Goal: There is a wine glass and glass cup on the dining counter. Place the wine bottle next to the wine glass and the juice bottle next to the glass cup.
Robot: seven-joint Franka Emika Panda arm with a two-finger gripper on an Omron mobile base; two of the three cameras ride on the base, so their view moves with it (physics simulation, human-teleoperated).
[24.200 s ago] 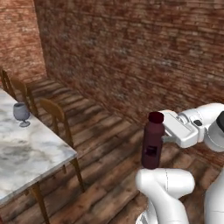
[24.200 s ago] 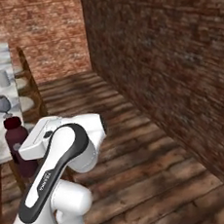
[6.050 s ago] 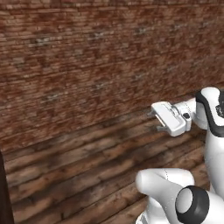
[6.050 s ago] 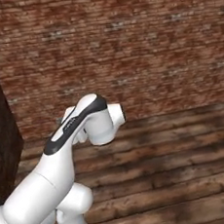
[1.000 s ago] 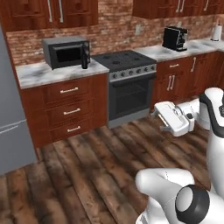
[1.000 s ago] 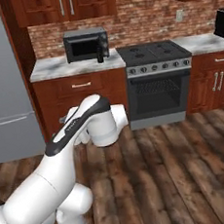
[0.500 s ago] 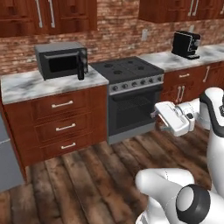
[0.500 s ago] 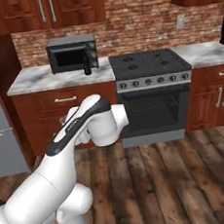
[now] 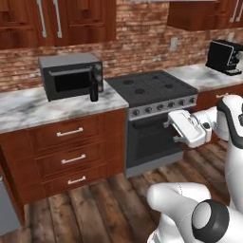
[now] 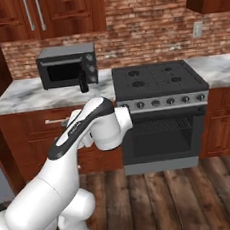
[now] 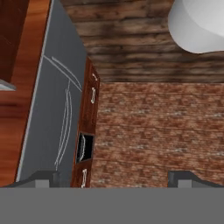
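Meanwhile, wine bottle (image 9: 94, 83) stands beside microwave (image 9: 70, 75), left of stove (image 9: 151, 88).

We see a black microwave (image 9: 70, 76) on the marble counter (image 9: 28, 110), up and to the left of the gripper, under red-brown cabinets (image 9: 57, 21). A stove (image 9: 151, 89) stands directly beyond it, a coffee machine (image 9: 224, 57) further right. A grey fridge (image 11: 52, 118) lies alongside a brick wall (image 11: 157, 131).
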